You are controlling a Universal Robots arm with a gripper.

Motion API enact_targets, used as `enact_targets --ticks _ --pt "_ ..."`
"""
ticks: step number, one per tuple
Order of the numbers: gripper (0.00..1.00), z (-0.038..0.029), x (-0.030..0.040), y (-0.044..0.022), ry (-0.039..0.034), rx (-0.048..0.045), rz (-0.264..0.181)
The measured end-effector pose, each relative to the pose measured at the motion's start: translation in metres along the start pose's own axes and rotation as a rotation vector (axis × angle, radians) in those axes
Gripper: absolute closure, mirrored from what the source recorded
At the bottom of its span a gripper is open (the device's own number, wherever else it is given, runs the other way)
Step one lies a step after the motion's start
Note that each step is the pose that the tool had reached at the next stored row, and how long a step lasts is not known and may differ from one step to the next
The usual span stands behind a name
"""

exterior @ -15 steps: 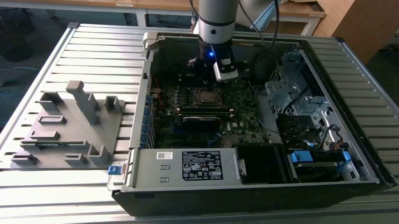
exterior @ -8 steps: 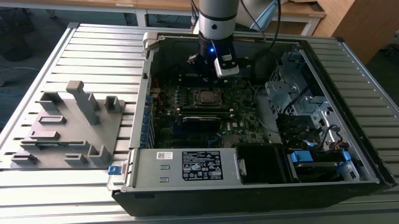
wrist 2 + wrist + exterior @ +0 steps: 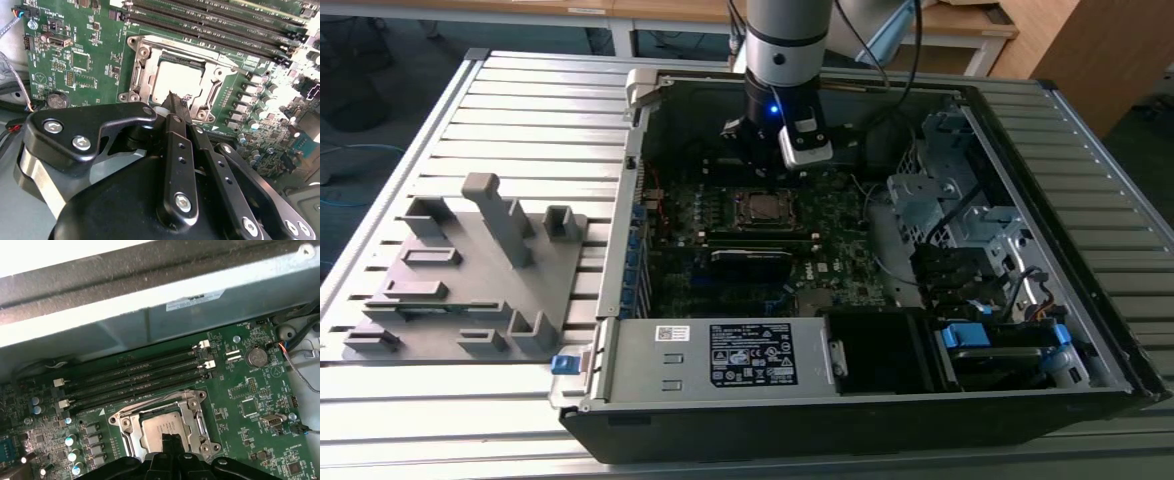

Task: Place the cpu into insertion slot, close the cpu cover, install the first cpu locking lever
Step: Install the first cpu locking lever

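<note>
The claw [image 3: 171,95] hangs clenched and empty just above the cpu [image 3: 175,80], which already lies flat in its socket, with the cover [image 3: 141,70] closed around it, I think to hold the chip down.

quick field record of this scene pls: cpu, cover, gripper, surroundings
cpu: seated flat in the socket, silver top showing in both wrist views
cpu cover: lowered, framing the chip
gripper: fingers together, holding nothing, tips just above the cover's near edge
memory slots: parallel rows beside the socket
computer case: open, lying on a slatted table
grey fixture: on the table at the exterior view's left
</note>
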State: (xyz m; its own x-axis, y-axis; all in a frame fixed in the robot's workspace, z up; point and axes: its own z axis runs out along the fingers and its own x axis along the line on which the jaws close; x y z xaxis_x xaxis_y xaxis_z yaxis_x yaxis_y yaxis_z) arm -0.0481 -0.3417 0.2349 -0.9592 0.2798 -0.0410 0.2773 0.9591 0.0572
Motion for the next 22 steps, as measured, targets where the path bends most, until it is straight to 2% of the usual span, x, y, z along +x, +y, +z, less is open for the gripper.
enact_targets --ticks 3,14,16,22 --pt "0.9 -0.0001 -0.0009 -0.0031 -0.0001 -0.0002 0.0" --pt "0.9 -0.0002 -0.0016 -0.0054 0.0 -0.0002 0.0" --pt "0.9 -0.0005 -0.0038 -0.0129 -0.0001 -0.0001 0.0" --pt "0.9 -0.0005 -0.0038 -0.013 0.0 -0.0001 0.0"
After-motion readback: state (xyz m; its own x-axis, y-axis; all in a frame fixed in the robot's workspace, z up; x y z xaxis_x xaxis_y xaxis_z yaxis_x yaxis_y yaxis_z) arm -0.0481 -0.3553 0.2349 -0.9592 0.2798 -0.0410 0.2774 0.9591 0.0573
